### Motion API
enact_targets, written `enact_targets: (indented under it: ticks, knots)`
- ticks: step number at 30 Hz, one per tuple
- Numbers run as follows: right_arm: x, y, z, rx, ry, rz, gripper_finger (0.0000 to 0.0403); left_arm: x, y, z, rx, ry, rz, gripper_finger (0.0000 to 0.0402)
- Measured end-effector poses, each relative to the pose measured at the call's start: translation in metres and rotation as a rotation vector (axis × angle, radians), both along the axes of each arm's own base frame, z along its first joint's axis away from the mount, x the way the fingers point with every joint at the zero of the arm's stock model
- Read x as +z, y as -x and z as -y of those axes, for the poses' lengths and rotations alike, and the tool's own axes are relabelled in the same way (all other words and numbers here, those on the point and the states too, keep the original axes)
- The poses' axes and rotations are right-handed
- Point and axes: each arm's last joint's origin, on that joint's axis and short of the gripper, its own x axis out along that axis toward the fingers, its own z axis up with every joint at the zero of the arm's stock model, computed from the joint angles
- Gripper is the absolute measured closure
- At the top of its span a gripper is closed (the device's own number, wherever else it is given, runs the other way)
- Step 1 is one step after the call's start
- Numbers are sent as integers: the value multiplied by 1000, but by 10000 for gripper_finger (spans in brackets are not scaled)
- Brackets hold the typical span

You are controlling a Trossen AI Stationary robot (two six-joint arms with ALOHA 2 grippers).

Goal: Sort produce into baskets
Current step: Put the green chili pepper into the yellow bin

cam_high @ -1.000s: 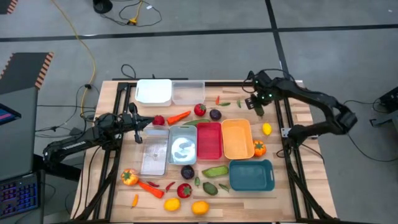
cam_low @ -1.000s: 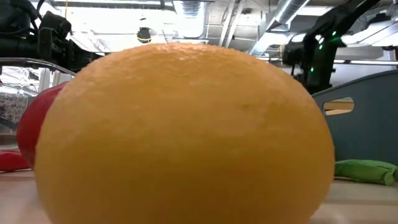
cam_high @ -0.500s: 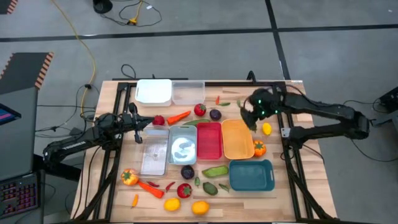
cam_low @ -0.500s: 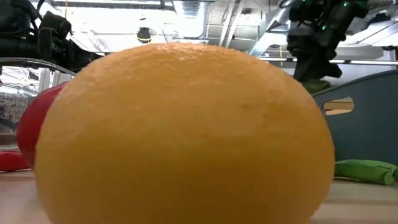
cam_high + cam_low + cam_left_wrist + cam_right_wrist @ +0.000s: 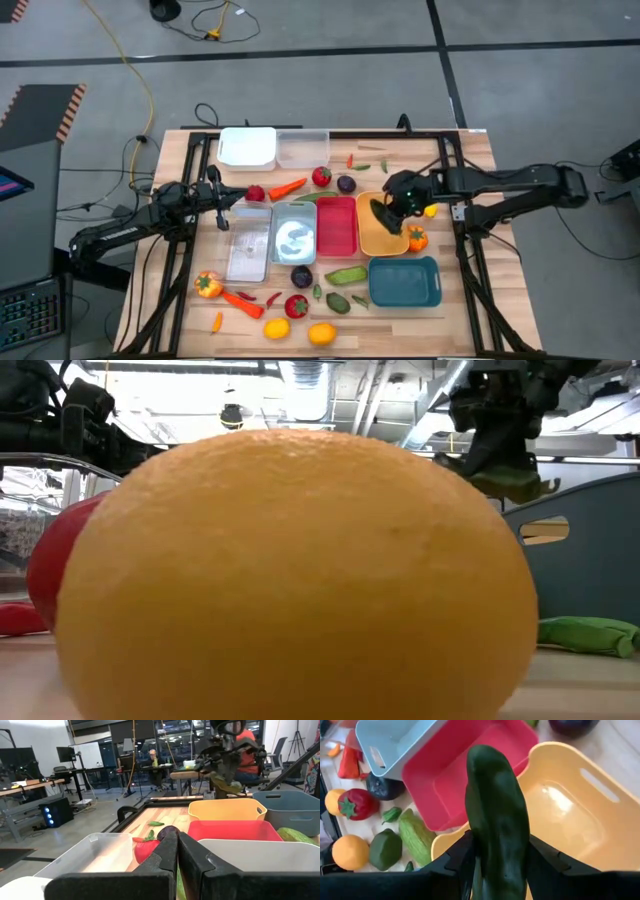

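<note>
My right gripper (image 5: 388,210) is shut on a dark green cucumber-like vegetable (image 5: 496,815) above the yellow-orange bin (image 5: 376,236); it also shows in the low view (image 5: 510,482). My left gripper (image 5: 222,207) is shut and empty, hovering at the far end of the clear bin (image 5: 248,242); its closed fingers show in the left wrist view (image 5: 178,851). Red (image 5: 337,225), silver-grey (image 5: 294,232), teal (image 5: 405,281), white (image 5: 247,147) and a second clear bin (image 5: 302,148) stand on the table. Loose produce lies around them. My right gripper pinches the green vegetable between its two fingers (image 5: 462,857), on its two long sides near its lower part (image 5: 492,862). The fingers lie along it. The vegetable is lifted clear, over the yellow-orange bin, its free end sticking out beyond the fingertips.
A yellow lemon (image 5: 429,207) and an orange pepper (image 5: 416,238) lie right of the yellow-orange bin. Tomato, plum and carrot (image 5: 287,187) lie behind the bins; several fruits lie near the front edge, and an orange (image 5: 290,575) fills the low view.
My right gripper has moved from the table's far right toward the near edge and a little left, carrying the green vegetable to a spot over the yellow-orange bin. My left arm has kept still.
</note>
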Motion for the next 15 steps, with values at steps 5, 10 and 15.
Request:
enact_targets:
  ticks: [5,10,15]
  knots:
    - [-10,-8,-2,16,-12,-46,231,0,0,0,0,0,-1,401]
    - [-20,-15,-2,43,-63,-91,204,0,0,0,0,0,0,401]
    - [-29,-21,2,42,-82,-129,172,0,0,0,0,0,0,401]
